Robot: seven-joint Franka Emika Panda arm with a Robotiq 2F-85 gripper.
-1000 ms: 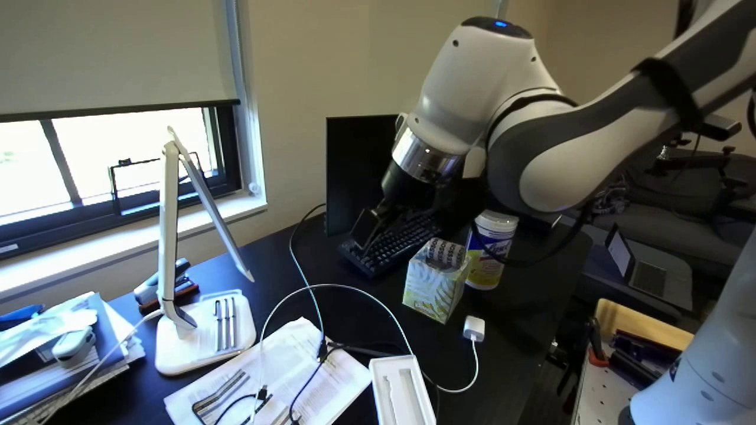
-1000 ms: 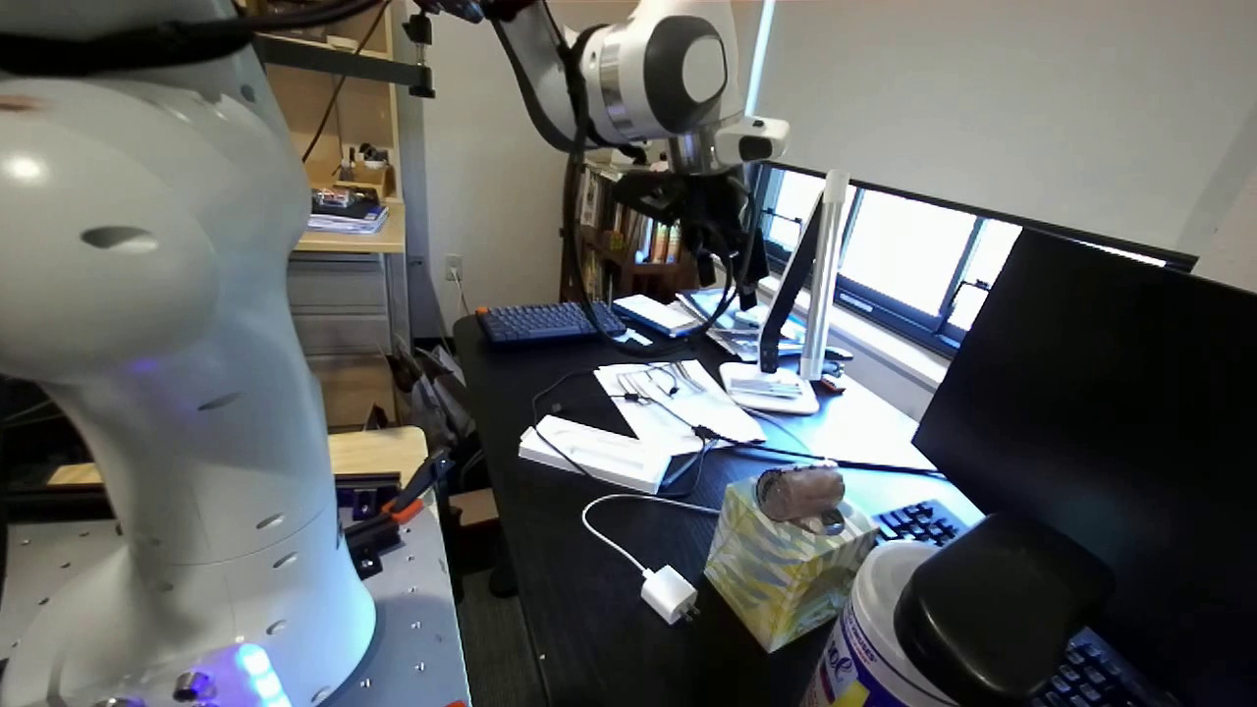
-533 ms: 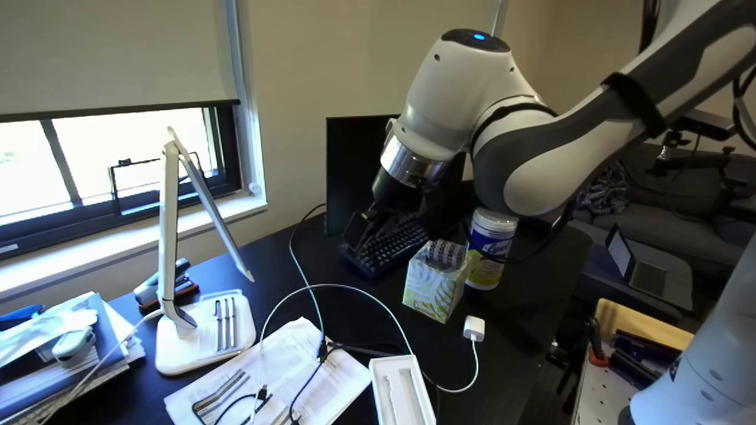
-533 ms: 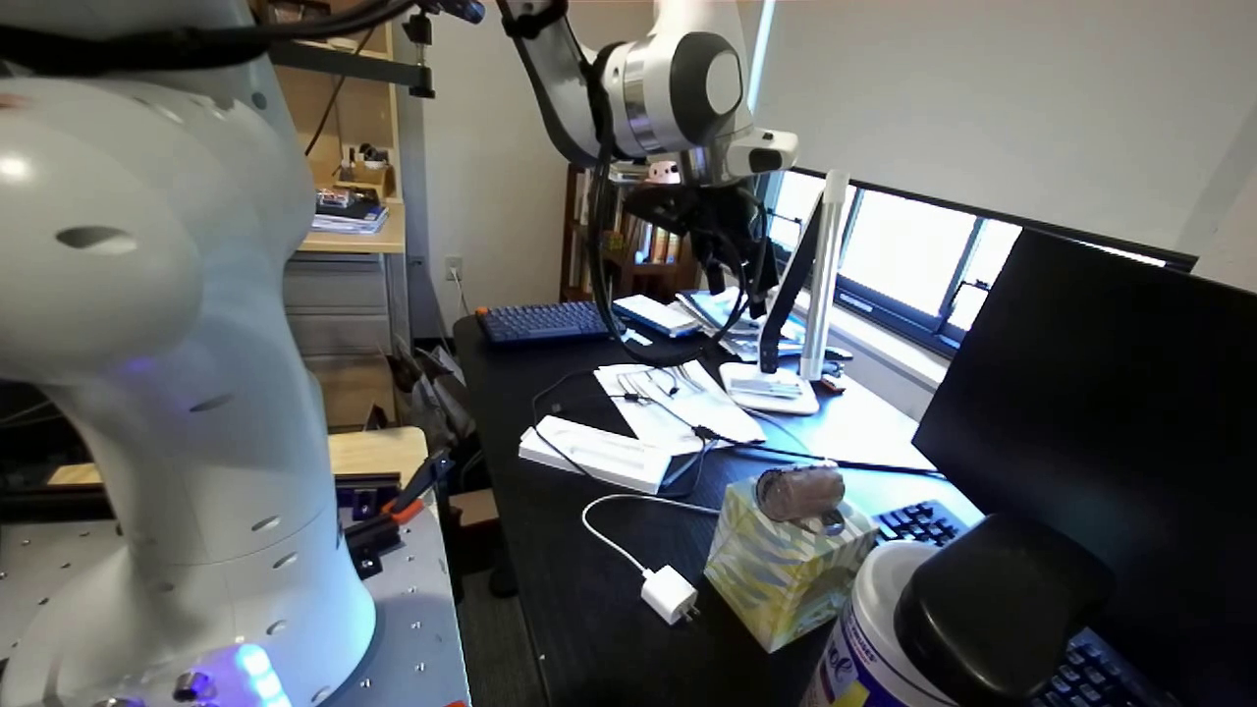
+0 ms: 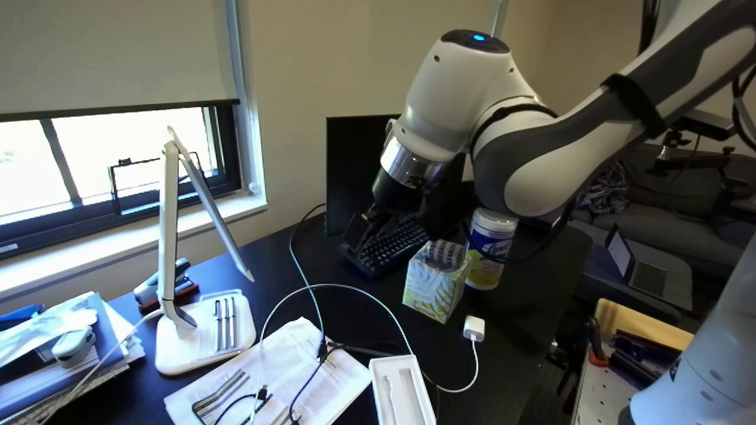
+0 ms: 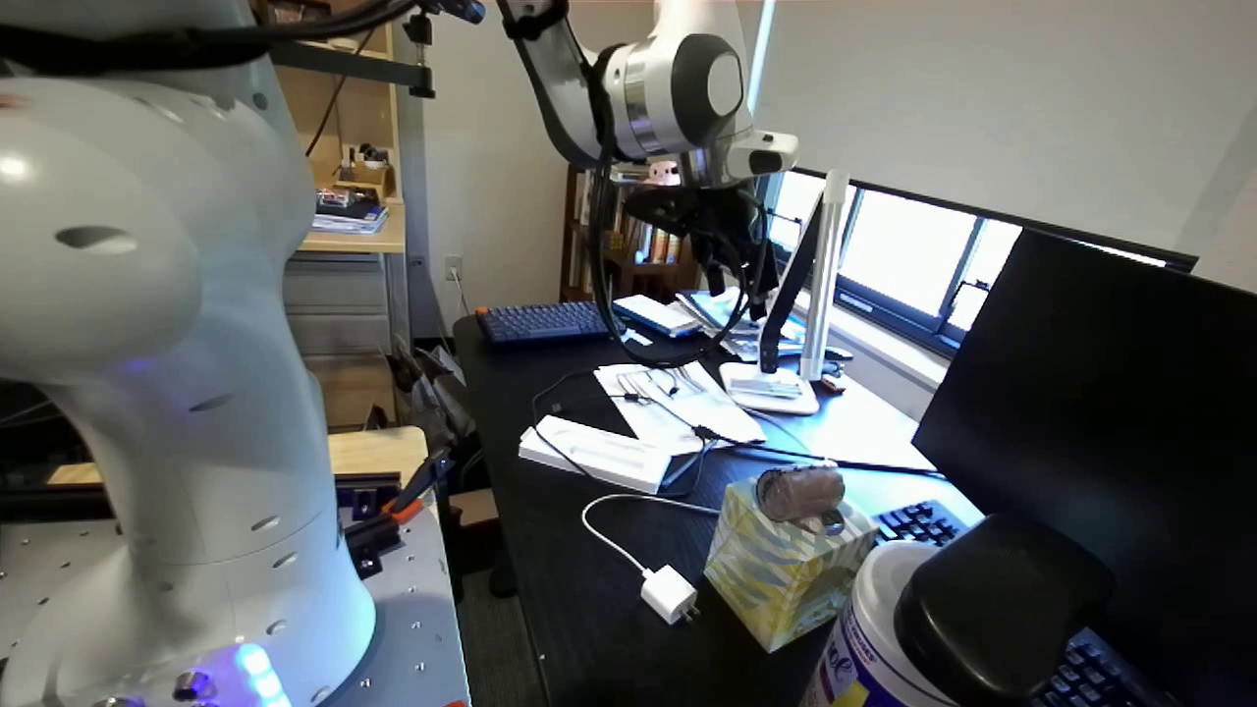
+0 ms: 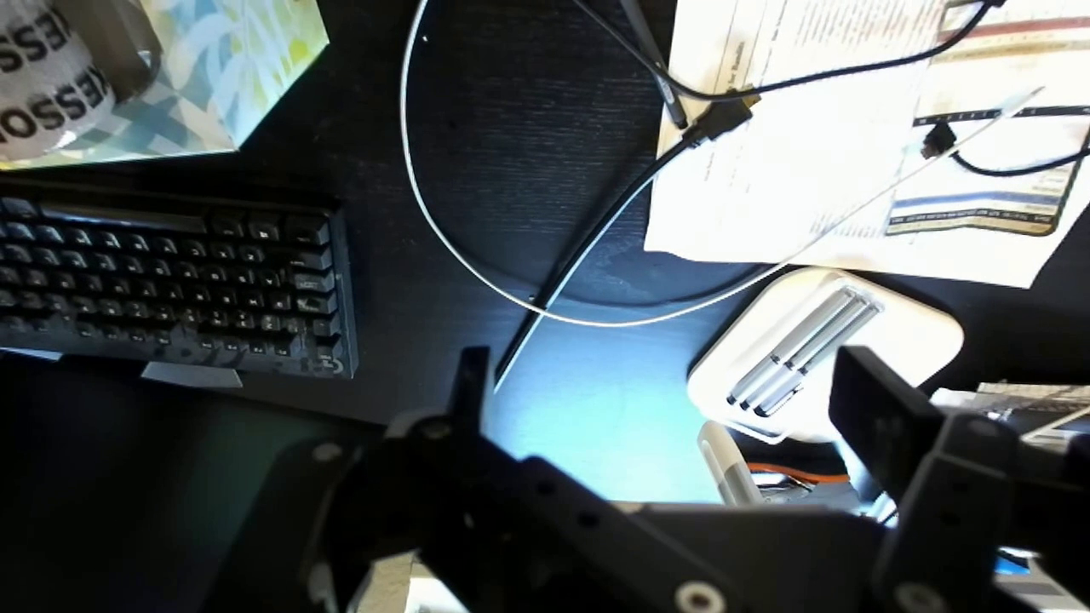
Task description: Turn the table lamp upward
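Observation:
The white-silver table lamp stands on the desk. Its post [image 5: 168, 236] is upright and its long bar head [image 5: 217, 215] hangs folded down at a slant from the top hinge. The post [image 6: 825, 285], head [image 6: 793, 285] and flat base [image 6: 766, 401] also show in an exterior view. In the wrist view the base [image 7: 915, 332] lies beyond the right finger, with three silver pens on it; I cannot make out the head there. My gripper [image 7: 664, 362] is open and empty. In an exterior view the gripper [image 5: 363, 233] hangs apart from the lamp, to the right of its head.
A keyboard [image 5: 393, 245] and monitor [image 5: 360, 171] stand behind the gripper. A tissue box [image 5: 434, 280] and wipes canister [image 5: 487, 251] stand to the right. Cables loop over papers [image 5: 307, 360] before the lamp. A stapler [image 7: 728, 464] lies by the base; the window is behind.
The arm has moved slightly lower and toward the lamp's side of the desk, then held still over the last half second. The lamp has not moved.

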